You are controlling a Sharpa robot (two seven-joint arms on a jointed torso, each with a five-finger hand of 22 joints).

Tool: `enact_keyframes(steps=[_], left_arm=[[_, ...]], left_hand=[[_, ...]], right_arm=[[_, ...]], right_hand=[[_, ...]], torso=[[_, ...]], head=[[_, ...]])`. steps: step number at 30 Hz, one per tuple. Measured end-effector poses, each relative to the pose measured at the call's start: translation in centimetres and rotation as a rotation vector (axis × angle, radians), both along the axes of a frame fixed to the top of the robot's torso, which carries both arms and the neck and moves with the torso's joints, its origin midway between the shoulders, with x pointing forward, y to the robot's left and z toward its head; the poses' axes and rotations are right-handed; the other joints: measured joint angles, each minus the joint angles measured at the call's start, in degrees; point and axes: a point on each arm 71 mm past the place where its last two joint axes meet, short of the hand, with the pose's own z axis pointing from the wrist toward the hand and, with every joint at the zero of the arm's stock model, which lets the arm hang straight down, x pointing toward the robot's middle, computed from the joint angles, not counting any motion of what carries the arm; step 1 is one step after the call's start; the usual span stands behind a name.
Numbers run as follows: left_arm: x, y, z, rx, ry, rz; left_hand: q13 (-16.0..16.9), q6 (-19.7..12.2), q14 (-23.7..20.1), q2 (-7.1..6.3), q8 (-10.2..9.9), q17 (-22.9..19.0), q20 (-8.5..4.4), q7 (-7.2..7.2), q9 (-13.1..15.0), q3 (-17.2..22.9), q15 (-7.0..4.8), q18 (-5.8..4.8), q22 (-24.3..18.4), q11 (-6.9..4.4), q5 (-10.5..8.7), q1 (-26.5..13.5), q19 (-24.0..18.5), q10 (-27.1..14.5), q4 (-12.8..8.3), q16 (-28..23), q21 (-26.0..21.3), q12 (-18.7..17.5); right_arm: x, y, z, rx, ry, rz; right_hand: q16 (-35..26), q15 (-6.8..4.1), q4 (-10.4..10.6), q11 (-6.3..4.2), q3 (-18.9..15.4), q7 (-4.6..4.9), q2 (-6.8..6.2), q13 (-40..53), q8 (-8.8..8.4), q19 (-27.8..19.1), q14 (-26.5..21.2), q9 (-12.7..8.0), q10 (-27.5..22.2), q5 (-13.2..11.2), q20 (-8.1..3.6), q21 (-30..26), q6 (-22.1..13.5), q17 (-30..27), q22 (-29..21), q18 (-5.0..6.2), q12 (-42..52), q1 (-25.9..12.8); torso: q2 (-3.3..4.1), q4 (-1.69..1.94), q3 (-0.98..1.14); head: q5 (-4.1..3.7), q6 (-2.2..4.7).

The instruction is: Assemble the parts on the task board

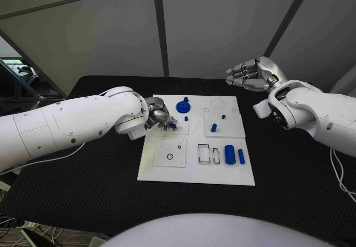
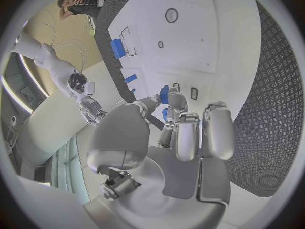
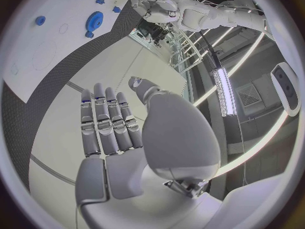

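The white task board (image 1: pixel 194 174) lies mid-table. At its left edge my left hand (image 1: pixel 158 117) pinches a small blue part (image 1: pixel 172 125) just above the board. The left wrist view shows that part (image 2: pixel 164 93) between the thumb and fingertips of the left hand (image 2: pixel 175 137). A blue gear (image 1: pixel 183 107) and small blue pegs (image 1: pixel 213 127) stand on the far half of the board. Two blue cylinders (image 1: pixel 230 154) lie at its near right. My right hand (image 1: pixel 251 74) hangs in the air beyond the far right corner, holding nothing. In its wrist view the right hand's (image 3: pixel 111 132) fingers are stretched out.
A square inset with small holes (image 1: pixel 171 152) sits at the board's near left, with rectangular slots (image 1: pixel 204 153) beside it. Black matting (image 1: pixel 297 175) surrounds the board on all sides. The gear (image 3: pixel 95 20) lies some way from the right hand, but the board's far right corner is near it.
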Motion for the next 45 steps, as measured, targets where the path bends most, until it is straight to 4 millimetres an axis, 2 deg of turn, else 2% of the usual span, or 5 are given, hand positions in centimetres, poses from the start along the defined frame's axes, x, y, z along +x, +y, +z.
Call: enact_keyframes(steps=[9,13,32,38,45], left_arm=[[-0.5,-0.1,-1.2,0.022,-0.061,0.020],[-0.5,-0.4,-1.2,0.034,-0.092,0.017],[-0.1,-1.0,-1.1,0.083,-0.156,-0.010],[0.0,-1.2,-1.2,0.110,-0.159,-0.035],[0.1,-1.3,-1.3,0.136,-0.161,-0.058]], left_hand=[[0.3,0.0,-0.1,-0.25,0.3,0.0,-0.09,0.00,0.4,1.0,-0.09,0.00,0.3,-0.09,0.38,-0.4,0.1,0.5,0.2,0.0,0.0,0.4],[0.4,0.0,-0.1,-0.77,0.6,0.0,-0.09,0.00,0.4,1.5,-0.09,-0.01,0.4,-0.10,0.38,-0.9,0.1,0.5,-0.1,0.0,0.0,0.5],[0.7,0.0,-0.1,-1.45,0.9,0.0,-0.30,0.01,0.8,2.7,-0.09,0.00,0.5,-0.78,0.94,-1.6,0.3,1.7,-0.2,0.0,0.7,0.9],[0.8,0.0,-0.1,-1.61,1.6,0.0,-0.30,0.01,1.3,3.3,-0.09,0.00,0.5,-0.81,3.13,-2.2,0.3,1.8,0.1,0.0,0.7,1.2],[1.0,-0.2,-0.1,-1.77,1.8,0.0,-0.30,-0.20,1.4,3.3,-0.09,0.00,0.4,-0.90,3.76,-2.3,0.3,1.9,0.1,0.0,0.7,1.4]], right_arm=[[0.0,0.0,0.0,-0.003,0.000,0.001],[0.0,0.0,0.0,-0.004,0.000,0.002],[0.1,0.2,-0.1,-0.008,0.000,0.008],[0.1,0.3,-0.1,-0.013,-0.002,0.012],[0.0,0.4,-0.1,-0.019,-0.004,0.017]], right_hand=[[0.0,0.00,0.0,0.00,0.0,0.00,0.00,0.0,0.00,0.0,0.0,0.0,0.0,0.0,0.00,0.0,0.0,0.0,0.0,0.00,0.0,0.0],[0.0,0.00,0.0,0.00,0.0,0.00,0.00,0.0,0.00,0.0,0.0,0.0,0.0,0.0,0.00,0.0,0.0,0.0,0.0,0.00,0.0,0.0],[0.0,0.00,0.1,0.00,-0.1,0.00,-0.24,0.0,0.00,0.0,0.0,0.0,0.0,0.0,0.00,0.0,0.0,-0.1,0.0,0.00,0.0,-0.2],[0.0,0.00,0.2,0.00,-0.2,0.00,-0.24,0.0,0.00,0.0,0.0,0.0,0.0,0.0,0.00,-0.2,0.0,-0.1,0.0,0.00,0.0,-0.2],[0.0,0.00,0.0,0.00,-0.3,0.00,-0.06,0.0,0.00,0.0,0.0,0.0,0.0,0.0,0.00,-0.2,0.0,-0.2,0.0,0.00,0.0,-0.4]], torso=[[-0.02,0.02,-0.01],[0.05,0.02,-0.01],[0.12,-0.04,0.00],[0.12,-0.04,0.00],[0.12,-0.02,-0.04]], head=[[0.03,-0.08],[-0.03,-0.13],[-0.38,-0.43],[-0.49,-0.49],[-0.54,-0.69]])
